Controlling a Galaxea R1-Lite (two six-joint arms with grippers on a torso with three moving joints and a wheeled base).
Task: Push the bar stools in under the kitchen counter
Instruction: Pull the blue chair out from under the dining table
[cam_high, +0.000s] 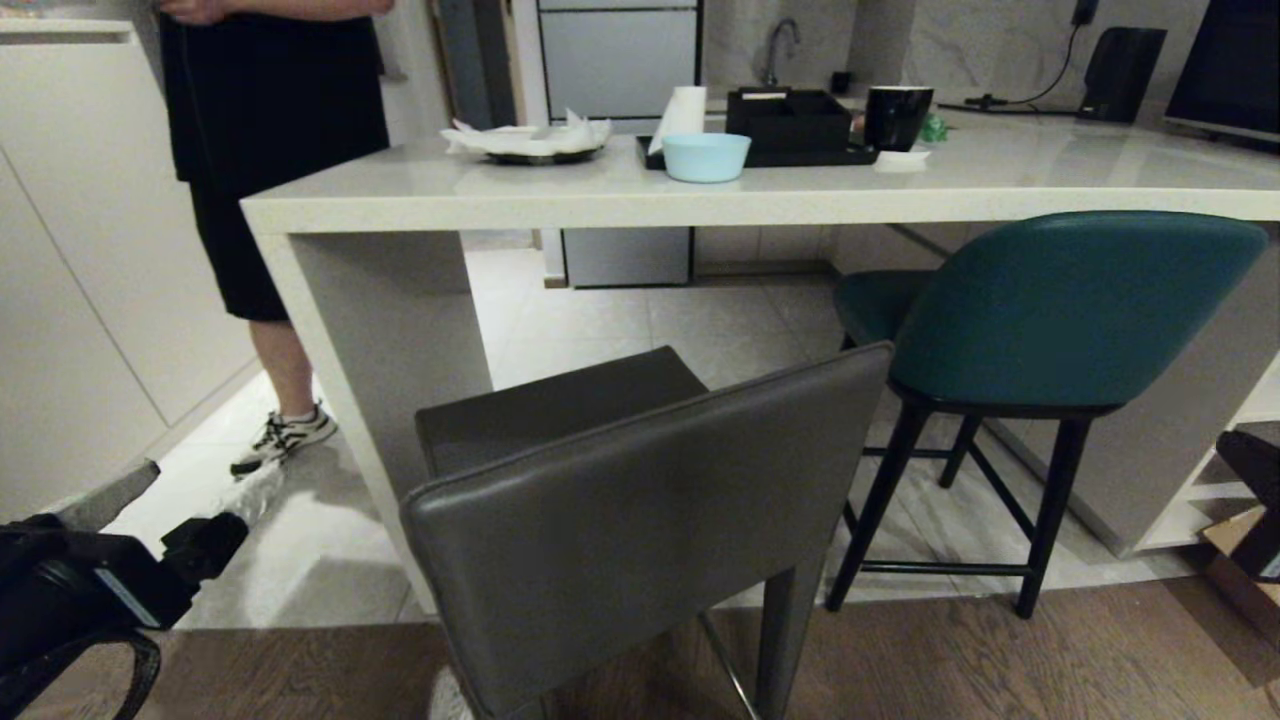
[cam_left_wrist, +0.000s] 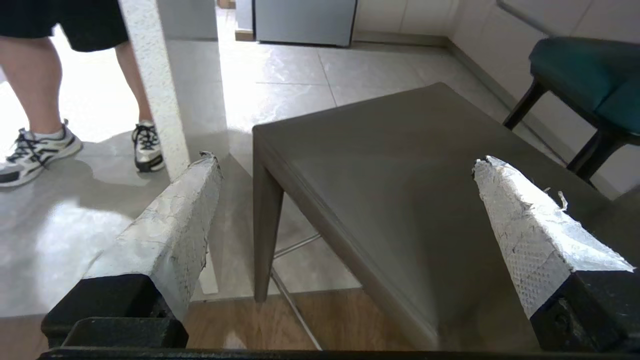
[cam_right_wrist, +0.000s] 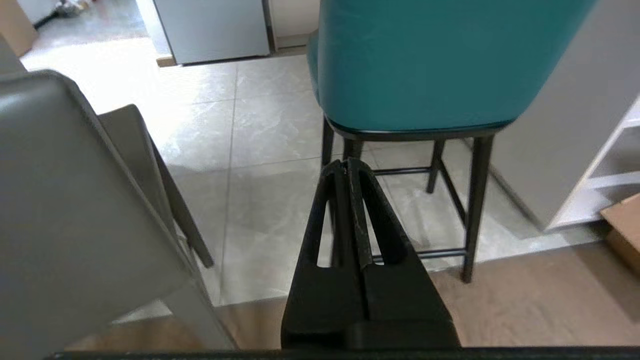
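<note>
The dark grey bar stool (cam_high: 640, 500) stands nearest me, its boxy back toward me and its seat pointing at the kitchen counter (cam_high: 760, 195). To its right the teal stool (cam_high: 1070, 300) stands with its seat partly under the counter edge. My left gripper (cam_high: 170, 520) hangs low at the left, apart from the grey stool. In the left wrist view that gripper (cam_left_wrist: 345, 160) is open and empty, with the grey seat (cam_left_wrist: 400, 175) beyond its taped fingers (cam_left_wrist: 170, 220). My right gripper (cam_right_wrist: 345, 162) is shut on nothing, behind the teal stool (cam_right_wrist: 425, 65) and beside the grey stool's back (cam_right_wrist: 65, 200).
A person (cam_high: 270, 150) in dark clothes stands by the counter's left end, next to its slab side panel (cam_high: 390, 340). A blue bowl (cam_high: 706, 157), a black tray (cam_high: 790, 125) and a plate (cam_high: 540, 150) sit on the counter. A cardboard box (cam_high: 1240, 560) lies at the right.
</note>
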